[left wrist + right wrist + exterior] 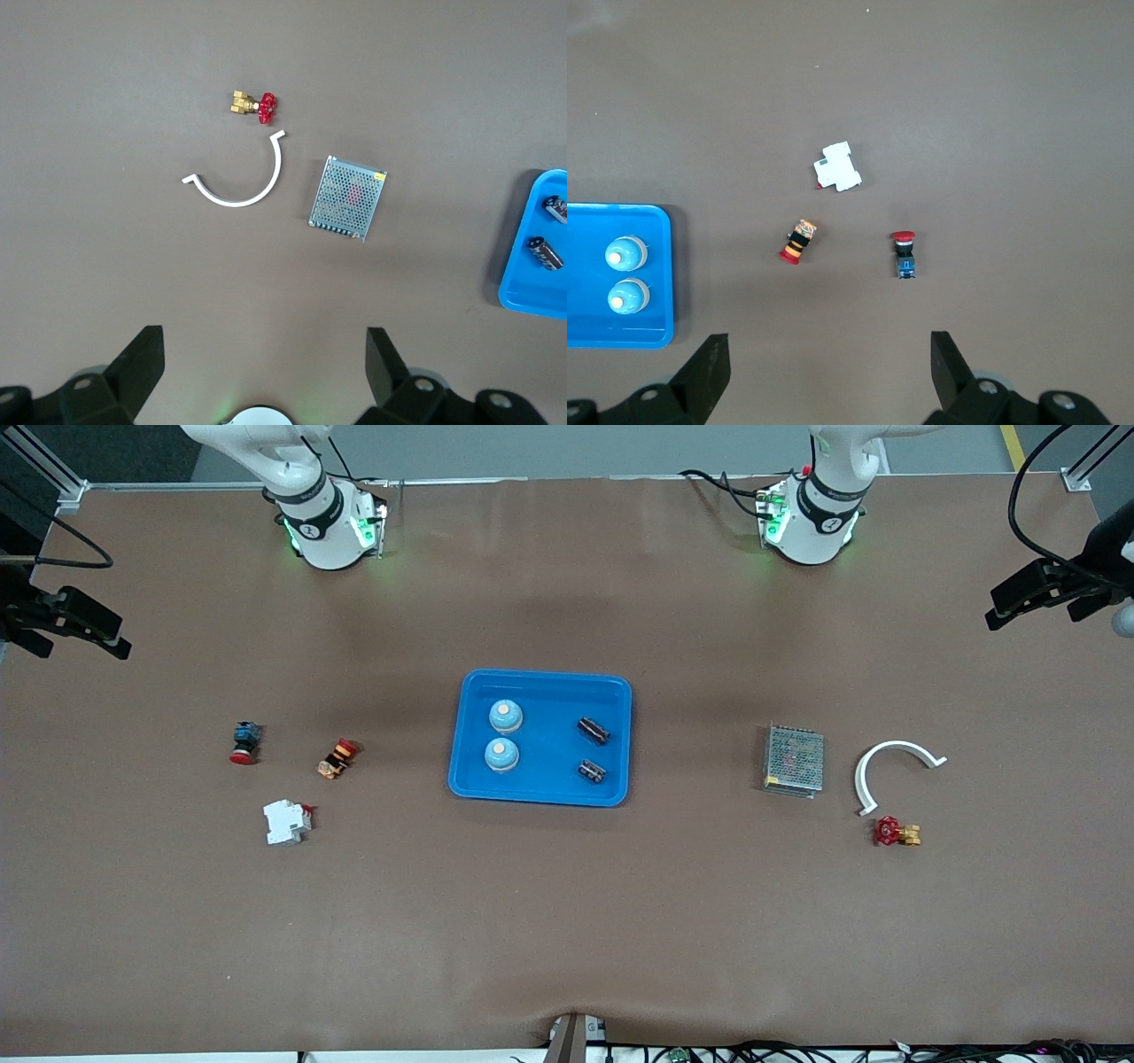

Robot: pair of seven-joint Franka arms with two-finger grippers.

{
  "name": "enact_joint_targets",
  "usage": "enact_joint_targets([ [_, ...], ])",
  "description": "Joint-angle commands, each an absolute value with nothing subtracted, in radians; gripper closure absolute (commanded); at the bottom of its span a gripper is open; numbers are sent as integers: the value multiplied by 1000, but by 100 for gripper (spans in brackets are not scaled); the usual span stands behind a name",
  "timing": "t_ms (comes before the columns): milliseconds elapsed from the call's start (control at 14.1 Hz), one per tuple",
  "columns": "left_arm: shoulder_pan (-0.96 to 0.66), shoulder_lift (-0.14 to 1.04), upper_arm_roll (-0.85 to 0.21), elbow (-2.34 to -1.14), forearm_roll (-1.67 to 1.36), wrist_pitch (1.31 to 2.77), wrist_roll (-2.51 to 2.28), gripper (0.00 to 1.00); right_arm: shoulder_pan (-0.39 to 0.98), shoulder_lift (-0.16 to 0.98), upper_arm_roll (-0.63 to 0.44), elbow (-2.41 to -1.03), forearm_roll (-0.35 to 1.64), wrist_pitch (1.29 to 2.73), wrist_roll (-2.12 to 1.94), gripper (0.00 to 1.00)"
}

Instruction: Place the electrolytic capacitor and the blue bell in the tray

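Note:
The bright-blue tray (549,691) lies at the middle of the table. Two blue bells (506,714) (501,755) stand in its half toward the right arm's end. Two black electrolytic capacitors (594,730) (592,771) lie in its other half. My left gripper (1019,598) hangs open and empty over the left arm's end of the table, clear of the tray. My right gripper (89,629) hangs open and empty over the right arm's end. The left wrist view shows the tray's rim (523,292) with both capacitors (546,251); the right wrist view shows the tray (594,328) with both bells (626,254).
Toward the right arm's end lie a red-capped push button (244,742), an orange-and-black part (337,758) and a white breaker (286,821). Toward the left arm's end lie a metal mesh power supply (794,759), a white curved strip (890,771) and a red-handled brass valve (897,833).

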State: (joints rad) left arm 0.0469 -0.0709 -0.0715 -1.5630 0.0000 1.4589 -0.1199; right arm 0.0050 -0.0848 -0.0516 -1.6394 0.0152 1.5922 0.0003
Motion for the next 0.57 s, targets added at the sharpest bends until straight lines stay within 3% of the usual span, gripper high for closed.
enact_joint_targets([
  [0,52,-57,-77,-1526,-5,1442,-107,0,3,-101,-48,-1655,12,1589,3,0],
  [496,38,-55,-107,-1528,-6,1442,-106,0,3,-101,-48,-1657,12,1588,3,0],
])
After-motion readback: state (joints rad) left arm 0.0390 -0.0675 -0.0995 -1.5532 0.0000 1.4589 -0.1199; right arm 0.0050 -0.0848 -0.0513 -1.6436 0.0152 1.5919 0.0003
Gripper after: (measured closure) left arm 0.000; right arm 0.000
